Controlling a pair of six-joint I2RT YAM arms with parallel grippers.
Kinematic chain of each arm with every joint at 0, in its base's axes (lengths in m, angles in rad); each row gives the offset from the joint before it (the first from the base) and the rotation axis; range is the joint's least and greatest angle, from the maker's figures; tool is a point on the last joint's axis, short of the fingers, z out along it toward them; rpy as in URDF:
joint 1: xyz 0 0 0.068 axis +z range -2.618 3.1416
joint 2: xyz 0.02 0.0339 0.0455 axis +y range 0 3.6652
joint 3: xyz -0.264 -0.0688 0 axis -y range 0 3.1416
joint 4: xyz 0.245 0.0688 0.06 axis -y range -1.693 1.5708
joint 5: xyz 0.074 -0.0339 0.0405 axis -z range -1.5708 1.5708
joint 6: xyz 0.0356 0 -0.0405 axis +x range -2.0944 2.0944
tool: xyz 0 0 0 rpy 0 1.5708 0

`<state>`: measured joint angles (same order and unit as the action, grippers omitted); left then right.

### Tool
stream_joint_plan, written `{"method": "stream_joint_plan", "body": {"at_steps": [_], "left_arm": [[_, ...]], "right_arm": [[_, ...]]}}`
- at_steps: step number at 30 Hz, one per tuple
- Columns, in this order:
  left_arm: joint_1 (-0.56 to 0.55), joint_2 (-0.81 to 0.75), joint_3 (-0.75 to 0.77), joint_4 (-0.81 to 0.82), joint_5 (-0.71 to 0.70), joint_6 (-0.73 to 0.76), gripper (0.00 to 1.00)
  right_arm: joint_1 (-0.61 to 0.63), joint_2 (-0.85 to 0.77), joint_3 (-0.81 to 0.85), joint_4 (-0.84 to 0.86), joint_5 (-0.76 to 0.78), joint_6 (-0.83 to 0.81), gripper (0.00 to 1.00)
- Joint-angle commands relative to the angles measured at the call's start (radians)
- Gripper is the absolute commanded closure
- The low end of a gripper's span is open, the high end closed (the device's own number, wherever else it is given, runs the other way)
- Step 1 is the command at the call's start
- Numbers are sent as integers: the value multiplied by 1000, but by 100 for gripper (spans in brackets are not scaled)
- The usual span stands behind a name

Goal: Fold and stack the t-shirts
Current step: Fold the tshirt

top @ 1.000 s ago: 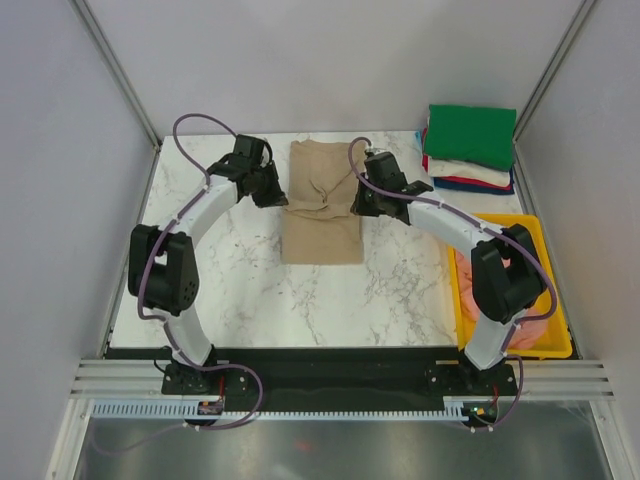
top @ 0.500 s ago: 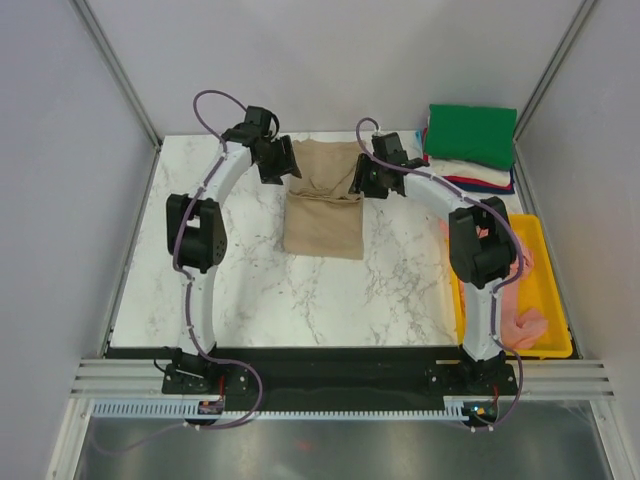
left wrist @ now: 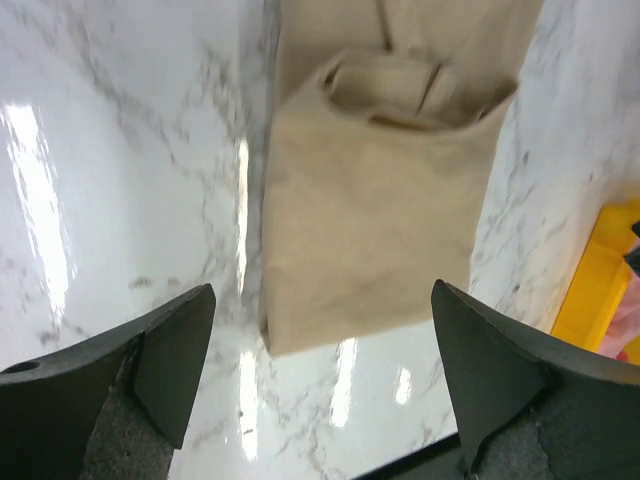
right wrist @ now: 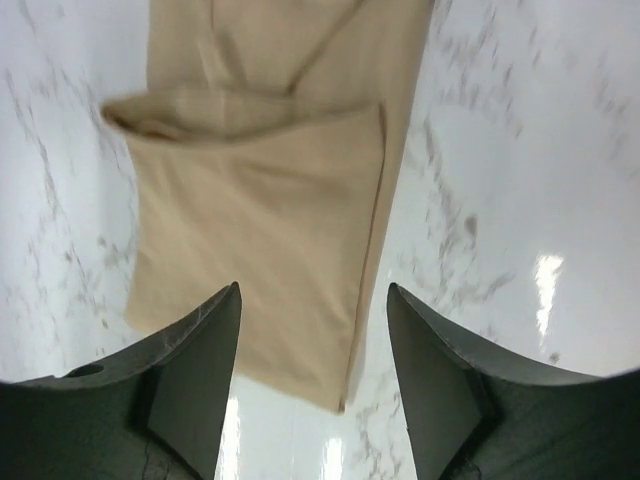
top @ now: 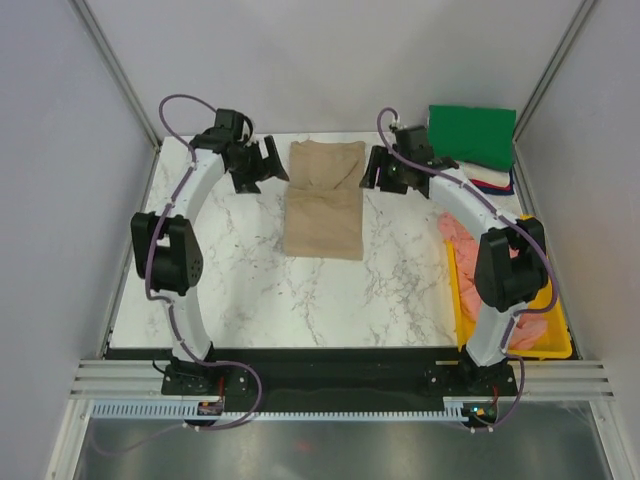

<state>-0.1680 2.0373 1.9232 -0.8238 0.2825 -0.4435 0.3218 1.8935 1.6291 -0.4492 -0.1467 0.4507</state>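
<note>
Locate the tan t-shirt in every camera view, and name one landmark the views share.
Top external: tan t-shirt, far centre of the picture.
Left wrist: tan t-shirt, upper centre, its folded part nearest.
Right wrist: tan t-shirt, left of centre.
Shared landmark: the marble table beneath it, seen in all three.

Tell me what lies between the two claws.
The folded tan t-shirt lies between the left claw and the right claw; the top view shows it.

Bare tabletop (top: 250, 290) around tan t-shirt (top: 323, 205)
</note>
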Motion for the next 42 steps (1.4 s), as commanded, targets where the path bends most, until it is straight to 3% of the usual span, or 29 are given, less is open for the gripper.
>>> {"method": "stream_joint_plan", "body": {"at_steps": [1,3,8,18,22,25,26,31,32,36,38,42], "left_arm": [[-10,-187,-306,163,53,-29,5],[-14,-276,-476,237,87,-50,5],[-60,-367,-688,325,64,-77,5],[-119,-267,-860,439,78,-142,9],[-139,-250,-868,449,47,-152,14],[-146,-232,-872,466,23,-159,24],[-145,-224,-875,474,14,-164,33],[-157,-193,-885,526,-58,-179,49],[-160,-195,-892,534,-68,-179,63],[-163,-212,-903,571,-71,-182,88],[-166,-245,-903,566,-65,-179,98],[-217,-443,-932,509,-67,-187,98]], "right_arm": [[51,-72,-248,130,-100,29,32],[69,-105,-370,170,-145,43,31],[100,-114,-526,247,-160,59,30],[129,-53,-612,339,-175,85,34],[129,-50,-627,353,-179,85,46],[129,-50,-644,366,-182,82,56],[128,-45,-646,371,-180,83,59],[131,-36,-655,382,-186,85,79],[129,-37,-655,382,-188,85,81],[129,-57,-653,382,-188,82,100],[128,-79,-652,376,-191,80,100],[125,-200,-675,326,-180,80,100]]}}
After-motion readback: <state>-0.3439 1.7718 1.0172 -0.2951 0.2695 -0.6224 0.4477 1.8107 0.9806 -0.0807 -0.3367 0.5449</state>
